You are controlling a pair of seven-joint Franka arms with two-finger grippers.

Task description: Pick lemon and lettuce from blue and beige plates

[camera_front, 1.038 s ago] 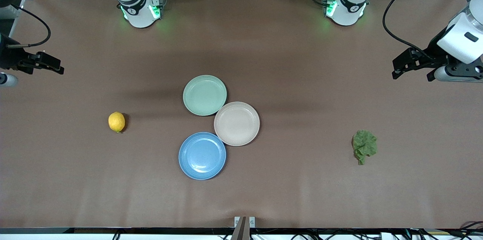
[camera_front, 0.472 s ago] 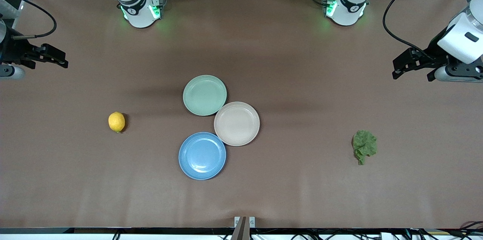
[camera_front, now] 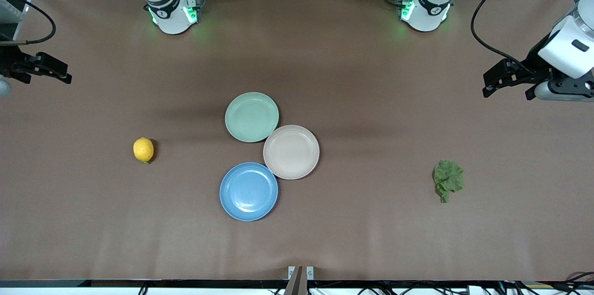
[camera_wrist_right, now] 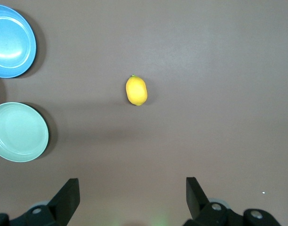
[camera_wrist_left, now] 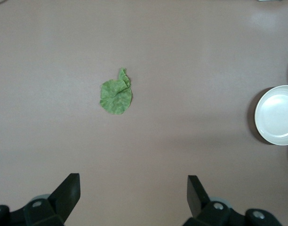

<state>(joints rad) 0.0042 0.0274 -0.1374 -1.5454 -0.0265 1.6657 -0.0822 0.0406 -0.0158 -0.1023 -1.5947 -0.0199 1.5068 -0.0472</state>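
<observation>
The lemon (camera_front: 143,150) (camera_wrist_right: 136,90) lies on the bare table toward the right arm's end, apart from every plate. Toward the left arm's end, the lettuce (camera_front: 448,179) (camera_wrist_left: 116,95) lies flat on the table. The blue plate (camera_front: 248,191) (camera_wrist_right: 10,40) and the beige plate (camera_front: 291,151) (camera_wrist_left: 276,115) sit mid-table with nothing on them. My right gripper (camera_front: 48,74) (camera_wrist_right: 132,184) hangs open and empty over its end of the table. My left gripper (camera_front: 506,93) (camera_wrist_left: 133,183) hangs open and empty over the other end.
A mint-green plate (camera_front: 252,117) (camera_wrist_right: 19,132) touches the beige one and lies farther from the front camera than it; it holds nothing. The three plates sit in a tight cluster. The arm bases (camera_front: 172,12) (camera_front: 424,7) stand along the table's back edge.
The right gripper has drifted a little toward the robots' side and its own end of the table. The left arm, lemon, lettuce and plates have not moved.
</observation>
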